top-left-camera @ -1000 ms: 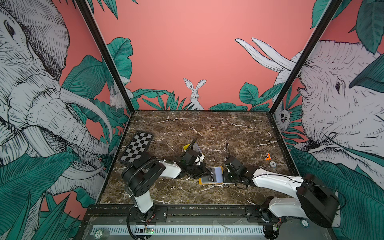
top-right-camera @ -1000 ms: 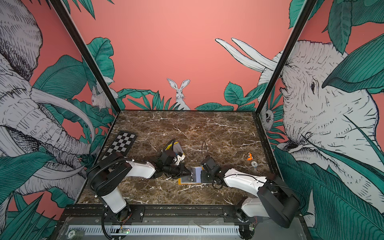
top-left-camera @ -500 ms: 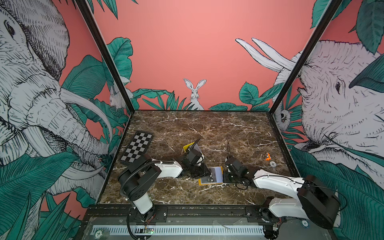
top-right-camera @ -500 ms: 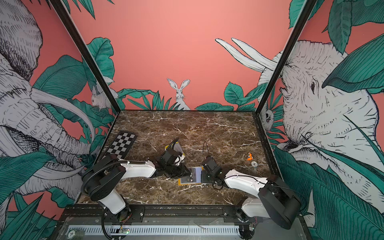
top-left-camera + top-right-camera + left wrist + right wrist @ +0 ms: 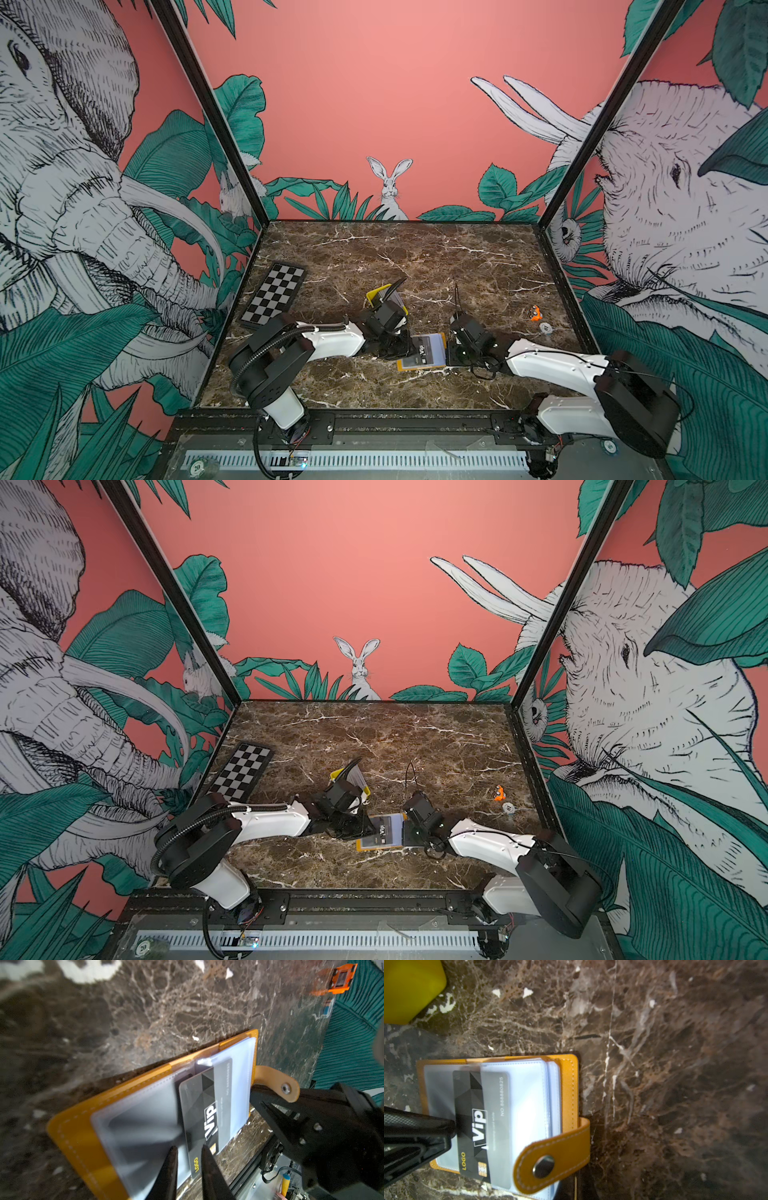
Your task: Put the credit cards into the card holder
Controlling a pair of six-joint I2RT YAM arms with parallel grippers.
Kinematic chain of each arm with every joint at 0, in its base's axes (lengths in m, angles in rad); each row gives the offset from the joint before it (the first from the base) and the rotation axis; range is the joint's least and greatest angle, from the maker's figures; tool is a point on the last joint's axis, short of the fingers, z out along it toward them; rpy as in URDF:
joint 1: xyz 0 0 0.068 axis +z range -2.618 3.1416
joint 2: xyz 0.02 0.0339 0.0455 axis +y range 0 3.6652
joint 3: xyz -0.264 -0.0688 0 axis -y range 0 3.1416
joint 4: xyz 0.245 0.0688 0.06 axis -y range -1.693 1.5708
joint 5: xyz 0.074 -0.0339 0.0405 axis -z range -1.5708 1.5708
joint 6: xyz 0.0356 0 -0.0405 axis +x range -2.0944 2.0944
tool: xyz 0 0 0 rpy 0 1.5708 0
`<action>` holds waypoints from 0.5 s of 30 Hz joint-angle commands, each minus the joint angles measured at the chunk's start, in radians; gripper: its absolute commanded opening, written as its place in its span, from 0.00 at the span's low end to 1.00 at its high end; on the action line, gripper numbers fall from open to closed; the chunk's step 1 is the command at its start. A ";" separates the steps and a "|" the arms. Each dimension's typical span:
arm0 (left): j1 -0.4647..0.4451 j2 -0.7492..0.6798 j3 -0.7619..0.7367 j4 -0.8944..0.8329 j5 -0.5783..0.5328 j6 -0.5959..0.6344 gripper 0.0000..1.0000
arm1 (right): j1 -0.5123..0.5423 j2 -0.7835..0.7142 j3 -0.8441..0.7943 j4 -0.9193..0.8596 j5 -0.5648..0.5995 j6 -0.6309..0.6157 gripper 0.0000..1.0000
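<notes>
The card holder [image 5: 420,365] [image 5: 379,845] lies open on the marble, its clear sleeves up. A black VIP credit card [image 5: 199,1113] [image 5: 473,1118] sits halfway inside one sleeve. My left gripper [image 5: 189,1159] [image 5: 409,349] is open a little, its fingertips [image 5: 451,1124] at the card's free edge. My right gripper [image 5: 451,353] [image 5: 576,1186] is shut, with its tip at the holder's far edge under the snap tab [image 5: 278,1084] [image 5: 550,1159]. More grey cards [image 5: 397,297] [image 5: 355,776] stand in a yellow tray, partly hidden behind the left wrist.
The yellow tray [image 5: 376,293] [image 5: 409,987] stands just behind the left wrist. A checkerboard plate [image 5: 274,299] lies at the back left. A small orange part [image 5: 535,312] and a white disc [image 5: 545,328] sit at the right near the wall.
The left jaws have parted from shut. The left arm's elbow has swung left while its gripper stayed by the holder. The right arm has hardly moved.
</notes>
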State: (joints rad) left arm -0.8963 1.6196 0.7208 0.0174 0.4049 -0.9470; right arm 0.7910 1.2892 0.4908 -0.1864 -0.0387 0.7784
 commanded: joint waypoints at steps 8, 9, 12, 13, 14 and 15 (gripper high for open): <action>-0.012 0.064 0.034 0.080 0.038 -0.036 0.14 | -0.004 0.066 -0.023 -0.044 0.013 -0.003 0.05; -0.013 0.066 0.041 0.079 0.038 -0.035 0.13 | -0.004 0.068 -0.023 -0.041 0.013 -0.004 0.05; -0.017 0.074 0.048 0.097 0.048 -0.045 0.11 | -0.004 0.073 -0.024 -0.038 0.011 -0.004 0.04; -0.019 0.078 0.046 0.113 0.054 -0.054 0.11 | -0.004 0.075 -0.021 -0.038 0.011 -0.004 0.04; -0.022 0.083 0.045 0.124 0.058 -0.062 0.11 | -0.004 0.076 -0.021 -0.036 0.011 -0.004 0.04; -0.025 0.087 0.046 0.132 0.061 -0.068 0.10 | -0.004 0.076 -0.022 -0.036 0.010 -0.004 0.04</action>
State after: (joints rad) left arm -0.9100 1.6978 0.7498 0.1127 0.4519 -0.9901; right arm 0.7910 1.3067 0.5011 -0.1963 -0.0383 0.7784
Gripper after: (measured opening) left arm 0.105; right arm 0.056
